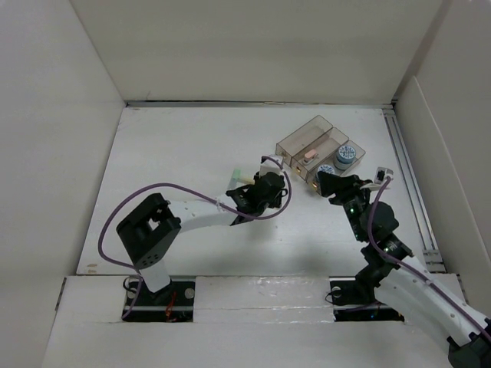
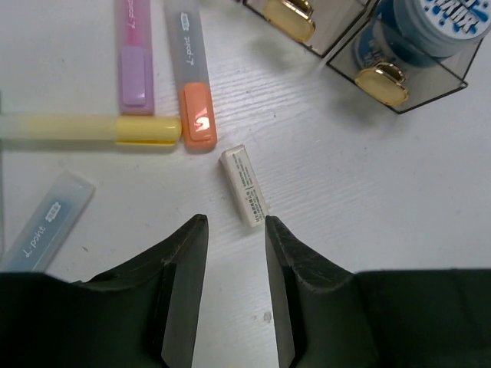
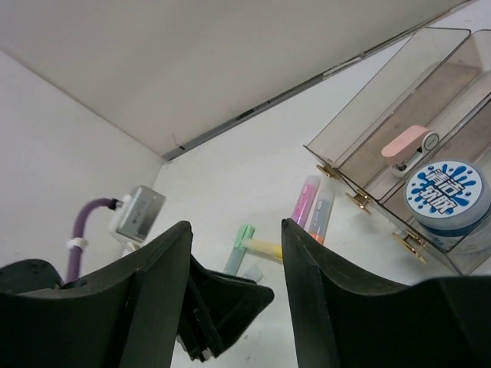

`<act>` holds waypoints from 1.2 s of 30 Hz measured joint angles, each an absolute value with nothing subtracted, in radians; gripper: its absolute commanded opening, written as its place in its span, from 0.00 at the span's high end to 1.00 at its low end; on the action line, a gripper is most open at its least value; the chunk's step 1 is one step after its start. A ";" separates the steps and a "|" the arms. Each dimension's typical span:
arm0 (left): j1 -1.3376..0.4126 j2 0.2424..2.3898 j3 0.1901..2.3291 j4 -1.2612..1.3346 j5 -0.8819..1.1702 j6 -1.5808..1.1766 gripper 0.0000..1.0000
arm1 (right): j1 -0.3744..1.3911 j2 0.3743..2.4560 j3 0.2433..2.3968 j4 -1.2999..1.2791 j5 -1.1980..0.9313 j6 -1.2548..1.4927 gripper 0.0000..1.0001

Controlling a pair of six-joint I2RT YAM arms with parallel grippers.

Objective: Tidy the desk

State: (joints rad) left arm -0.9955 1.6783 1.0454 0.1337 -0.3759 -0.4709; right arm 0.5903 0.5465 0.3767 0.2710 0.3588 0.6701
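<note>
The desk [image 1: 176, 153] is a matte-white tabletop. In the left wrist view a small white eraser [image 2: 244, 185] lies flat just ahead of my left gripper [image 2: 234, 226], its near end beside the right fingertip [image 2: 273, 227]. The jaws stand apart with only bare desk between them. Pink [image 2: 134, 54], orange [image 2: 192, 77], yellow [image 2: 92, 129] and blue [image 2: 46, 222] highlighters lie beyond and to the left. My right gripper [image 3: 236, 230] is open and empty, hovering near the clear tray [image 3: 383, 77] and looking toward the left gripper.
The clear three-compartment tray [image 1: 307, 134] sits at the back right, holding a pink item [image 3: 406, 146] and blue-lidded jars [image 3: 447, 192]. A green highlighter [image 3: 242, 245] lies by the yellow one. White wall panels enclose the desk on three sides.
</note>
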 measured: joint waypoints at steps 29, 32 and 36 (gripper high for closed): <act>-1.019 1.957 1.183 0.079 -0.460 -0.540 0.74 | 0.582 0.593 0.387 0.293 0.284 0.659 0.39; -1.019 1.962 1.192 0.072 -0.479 -0.535 1.00 | 0.582 0.590 0.387 0.294 0.281 0.659 0.39; -1.022 1.970 1.207 0.069 -0.485 -0.529 1.00 | 0.582 0.596 0.387 0.297 0.280 0.659 0.39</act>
State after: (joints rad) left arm -1.0218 1.9697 1.2068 0.0689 -0.4847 -0.5285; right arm 0.5819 0.5957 0.3866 0.2966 0.2802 0.6594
